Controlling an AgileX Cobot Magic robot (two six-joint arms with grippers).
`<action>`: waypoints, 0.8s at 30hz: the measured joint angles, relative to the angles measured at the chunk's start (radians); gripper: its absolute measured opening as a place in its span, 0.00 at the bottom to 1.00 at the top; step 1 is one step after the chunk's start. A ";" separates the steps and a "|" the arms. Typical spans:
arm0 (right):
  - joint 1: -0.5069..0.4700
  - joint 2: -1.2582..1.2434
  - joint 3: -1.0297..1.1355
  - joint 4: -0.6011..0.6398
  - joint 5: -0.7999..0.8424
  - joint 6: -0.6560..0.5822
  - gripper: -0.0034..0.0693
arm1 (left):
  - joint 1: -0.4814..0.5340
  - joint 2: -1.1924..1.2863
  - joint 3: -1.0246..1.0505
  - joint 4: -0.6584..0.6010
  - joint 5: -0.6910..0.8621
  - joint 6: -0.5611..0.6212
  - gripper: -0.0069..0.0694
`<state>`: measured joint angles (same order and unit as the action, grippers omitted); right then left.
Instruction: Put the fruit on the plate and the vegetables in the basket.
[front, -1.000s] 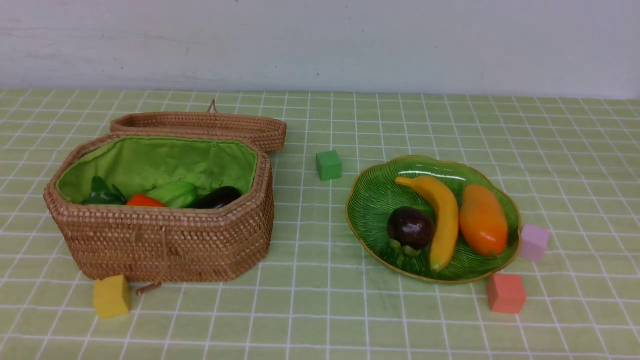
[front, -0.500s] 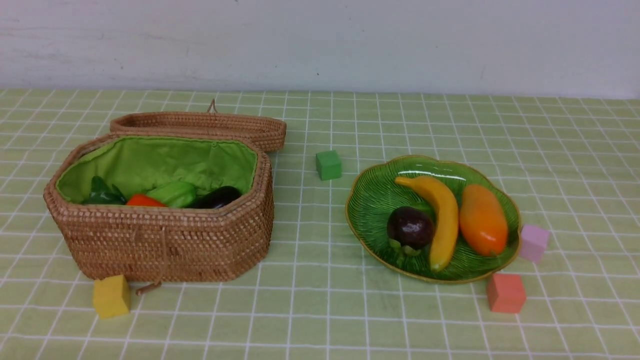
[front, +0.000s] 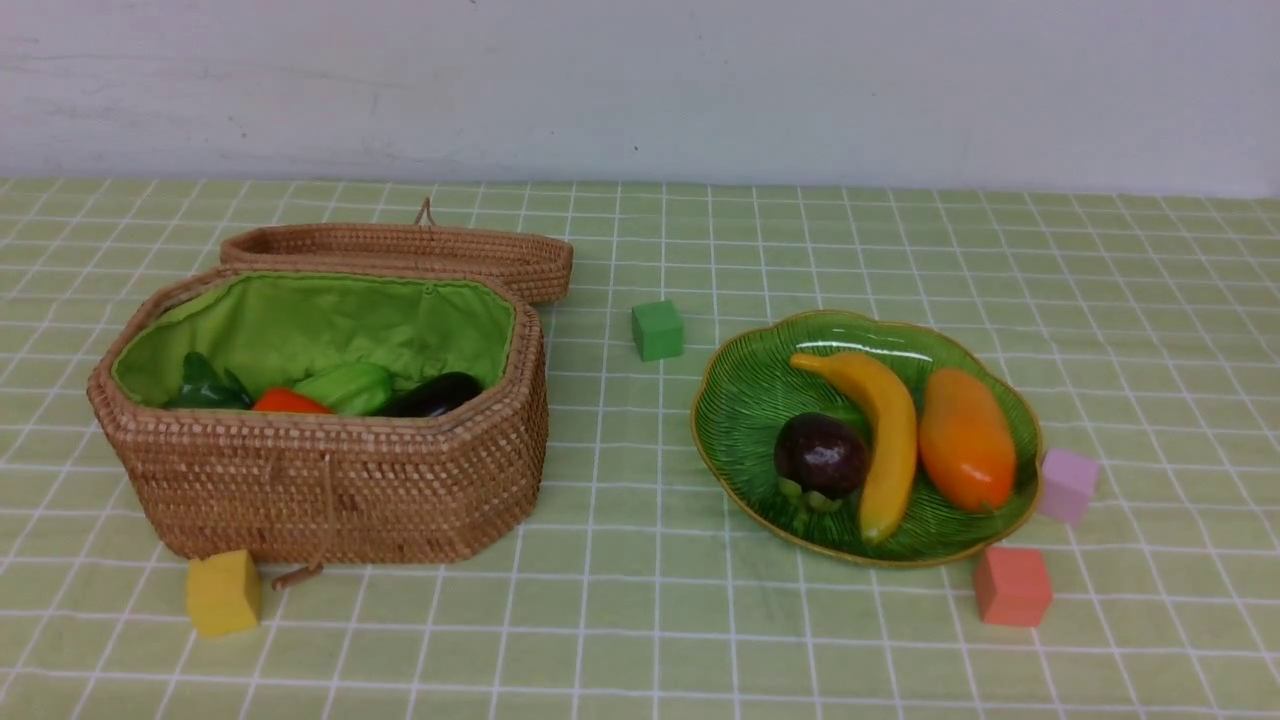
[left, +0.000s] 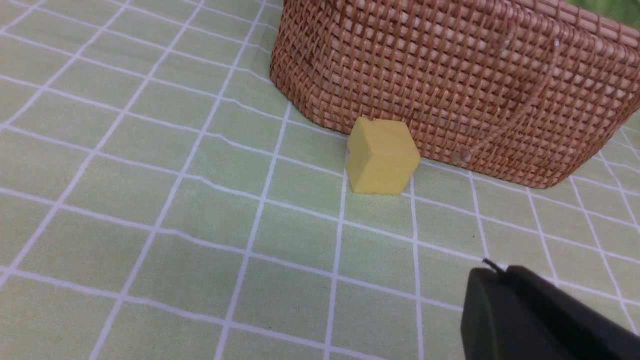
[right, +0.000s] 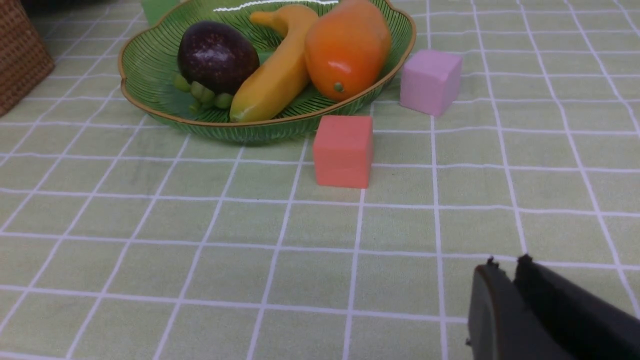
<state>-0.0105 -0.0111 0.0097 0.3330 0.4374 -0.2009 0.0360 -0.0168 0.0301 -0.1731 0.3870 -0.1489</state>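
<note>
Both grippers sit low and empty near the robot's edge of the tabletop; left gripper (left: 495, 280) has its jaws pressed together, just off the yellow cube (left: 382, 156), and right gripper (right: 505, 272) shows only a thin slit between its tips, holding nothing; neither arm reaches into the front view, which reads like a pull-back with the sorting done. On the plate (front: 740, 400) lie all three fruits: banana (front: 880, 430) in the middle, mango (front: 965, 438) touching it on the right, round purple fruit (front: 820, 455) on the left; they settle toward the dish's low centre. In the basket (front: 330, 480), lid (front: 400, 250) folded back behind, sit the carrot (front: 288, 402), the green gourd (front: 345, 387) and the eggplant (front: 435, 395), nestled low against the green lining. Cubes stay out as decoys, I'd judge: green cube (front: 657, 330) between basket and plate, pink cube (front: 1067, 485) and red cube (front: 1012, 586) beside the plate; checked green cloth (front: 640, 620) covers the tabletop, plain pale wall (front: 640, 90) behind.
</note>
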 joint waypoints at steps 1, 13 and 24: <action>0.000 0.000 0.000 0.000 0.000 0.000 0.13 | 0.000 0.000 0.000 0.000 0.000 0.000 0.09; 0.000 0.000 0.000 0.000 0.000 0.000 0.15 | 0.000 0.000 0.000 0.000 0.000 0.000 0.10; 0.000 0.000 0.000 0.000 0.000 0.000 0.17 | 0.000 0.000 0.000 0.000 0.000 0.000 0.11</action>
<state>-0.0105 -0.0111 0.0097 0.3330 0.4374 -0.2009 0.0360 -0.0168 0.0301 -0.1731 0.3870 -0.1489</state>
